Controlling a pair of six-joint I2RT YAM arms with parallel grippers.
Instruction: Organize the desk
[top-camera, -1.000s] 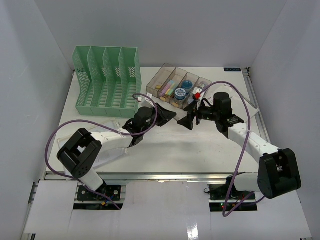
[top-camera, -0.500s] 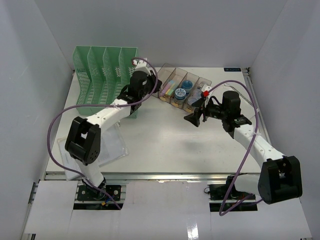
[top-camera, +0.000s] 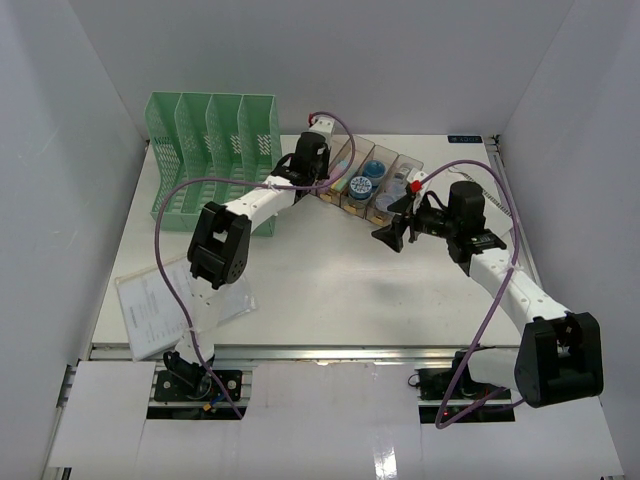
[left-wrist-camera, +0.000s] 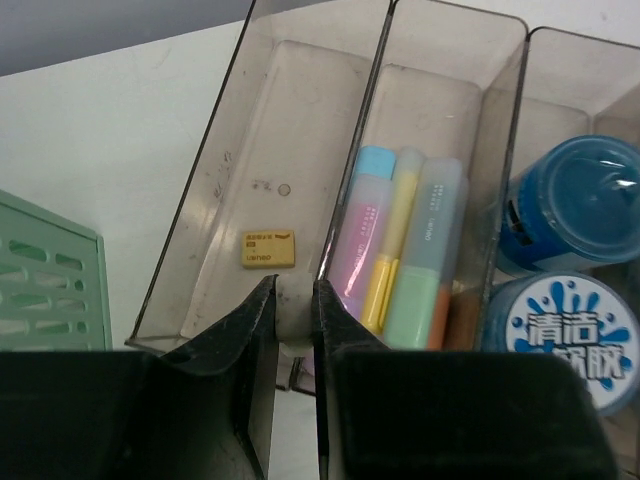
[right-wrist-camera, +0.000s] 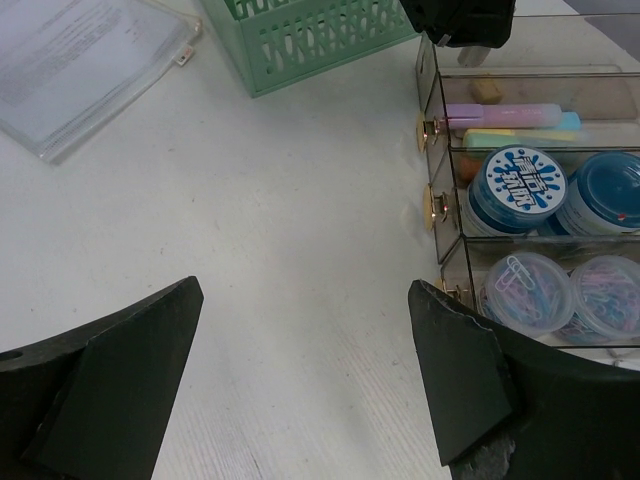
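Left arm stretched far across the desk (top-camera: 330, 290). Left gripper (top-camera: 317, 170) at the near end of the clear tray's (top-camera: 398, 160) leftmost compartment, jaws clamped on a small pale object (left-wrist-camera: 295, 312). Right arm bent, right gripper (top-camera: 393, 222) beside the tray, jaws wide apart. Both wrist views show a yellow block (left-wrist-camera: 268, 248) in that compartment. Top and right wrist views show a document sleeve (top-camera: 165, 300) near-left on the desk.

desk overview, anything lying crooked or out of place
The clear document pouch lies skewed at the desk's front-left corner, flat rather than in the green file rack. The clear tray also sits at an angle to the desk's edges. Nothing looks spilled or broken.
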